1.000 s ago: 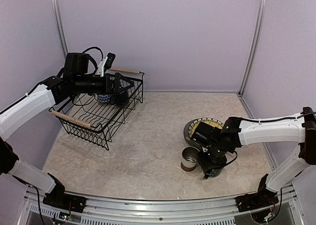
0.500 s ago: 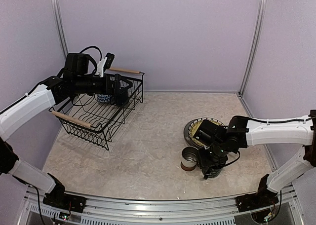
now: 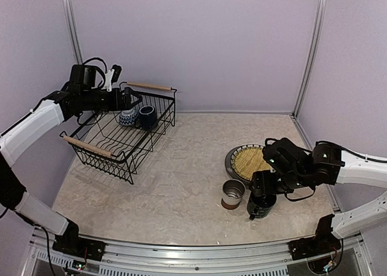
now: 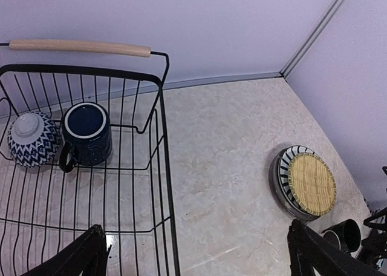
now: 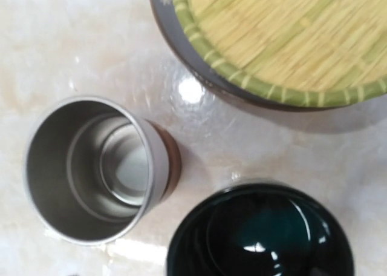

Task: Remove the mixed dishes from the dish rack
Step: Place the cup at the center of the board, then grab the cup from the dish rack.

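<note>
Now R gripper (image 3: 262,196) low over green mug (image 3: 260,210)

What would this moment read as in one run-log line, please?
left gripper open above dish rack | rack holds dark blue mug, patterned bowl | right gripper over dark green mug

Qty: rack (image 3: 87,146) x1, bowl (image 3: 127,117) x1, mugs (image 3: 147,115) (image 5: 260,233) x2, cup (image 3: 232,193) x1, plate stack (image 3: 249,161) x1
</note>
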You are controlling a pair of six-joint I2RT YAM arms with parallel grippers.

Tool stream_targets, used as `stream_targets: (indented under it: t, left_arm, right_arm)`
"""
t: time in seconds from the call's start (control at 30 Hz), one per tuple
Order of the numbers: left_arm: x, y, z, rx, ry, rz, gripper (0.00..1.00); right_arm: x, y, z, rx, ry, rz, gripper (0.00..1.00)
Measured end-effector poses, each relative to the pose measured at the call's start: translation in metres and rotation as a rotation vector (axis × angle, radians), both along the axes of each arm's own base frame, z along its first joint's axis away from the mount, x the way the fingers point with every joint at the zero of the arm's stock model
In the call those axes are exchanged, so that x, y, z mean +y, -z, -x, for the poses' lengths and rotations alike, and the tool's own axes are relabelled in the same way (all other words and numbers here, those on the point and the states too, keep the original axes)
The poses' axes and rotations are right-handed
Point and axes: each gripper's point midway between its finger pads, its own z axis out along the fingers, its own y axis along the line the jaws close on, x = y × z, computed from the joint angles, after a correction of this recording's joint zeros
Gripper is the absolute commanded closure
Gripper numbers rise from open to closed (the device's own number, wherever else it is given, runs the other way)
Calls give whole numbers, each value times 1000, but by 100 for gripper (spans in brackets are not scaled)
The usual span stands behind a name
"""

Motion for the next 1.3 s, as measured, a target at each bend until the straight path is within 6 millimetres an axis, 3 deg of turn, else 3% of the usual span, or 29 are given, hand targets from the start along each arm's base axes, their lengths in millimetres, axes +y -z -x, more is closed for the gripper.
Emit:
stream_targets:
  t: [0.2,0.43,0.53,0.67,0.77,1.0,1.13,1.3]
  left_arm:
    - [43,10,-36,66,-65,33,3]
    - [66,27,-84,166,-26,116,8]
    - [75,49,-104,213,-32,123,10]
    - [76,88,-121,278,-19,104,13]
    - [75,103,-130,296,-11,96,15]
    - [79,149,-150,316,-31,13,11]
    - [77,163,-163,310,-22,-17,9]
    - [76,172,-171,303,2,-44,11]
  right_arm:
    - [-8,-10,0,-57,22,-69,19]
    - [-8,-26,-3,-109,28,-122,19]
    - [-7,-30,-5,-122,30,-133,18]
    - [-8,-33,-6,-135,36,-140,18]
    - [-8,-38,-8,-154,43,-152,16]
    - [-1,-66,-22,-231,63,-191,13]
    - [6,-80,-29,-260,64,-200,13]
    - [11,-77,-32,-256,58,-186,14]
